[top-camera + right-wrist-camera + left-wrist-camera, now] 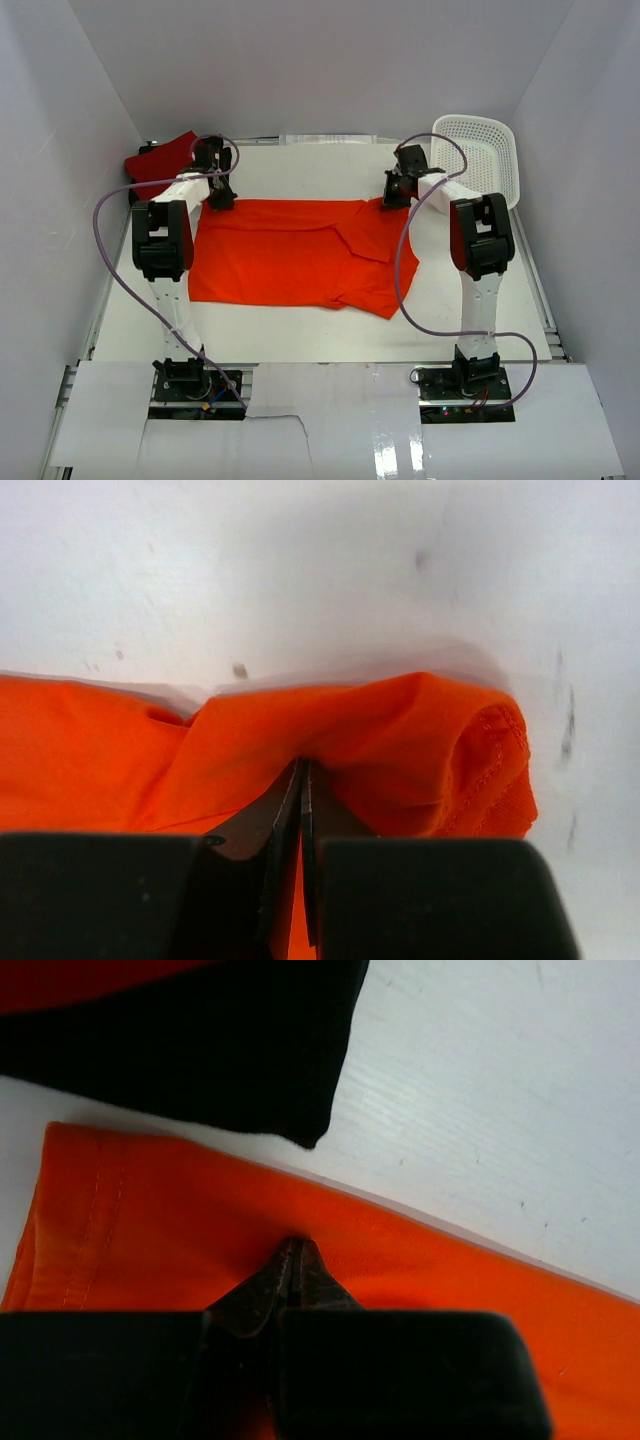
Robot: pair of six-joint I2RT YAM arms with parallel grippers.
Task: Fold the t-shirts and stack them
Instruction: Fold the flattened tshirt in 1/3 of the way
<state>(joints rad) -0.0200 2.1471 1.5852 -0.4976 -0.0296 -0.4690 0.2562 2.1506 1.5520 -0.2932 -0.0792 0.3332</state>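
Your left claw [219, 197] is pinched shut on the far edge of the orange shirt [290, 255], close to that shirt's far left corner. In the left wrist view its tips [293, 1260] meet with a small fold of orange cloth [420, 1260] caught between them.

Your right claw [393, 196] is also fully closed, gripping the same far edge at the shirt's far right corner. In the right wrist view the tips [303, 780] press together on a raised bunch of orange cloth [400, 740], and a stitched edge curls over just to the right of them.

The orange shirt lies spread across the middle of the tabletop [300, 345], wide from left to right, with its far edge running between your two claws. Its right part is doubled over in a flap, and its near right corner reaches toward the near edge.

The red shirt [160, 158] sits folded flat at the far left corner of the tabletop, just beyond your left claw. The black shirt [200, 1050] shows in the left wrist view just beyond the orange one, apart from it, with bare tabletop between them and red cloth [70, 980] at its far side.

The basket [490, 150] stands at the far right corner, well apart from the orange shirt.
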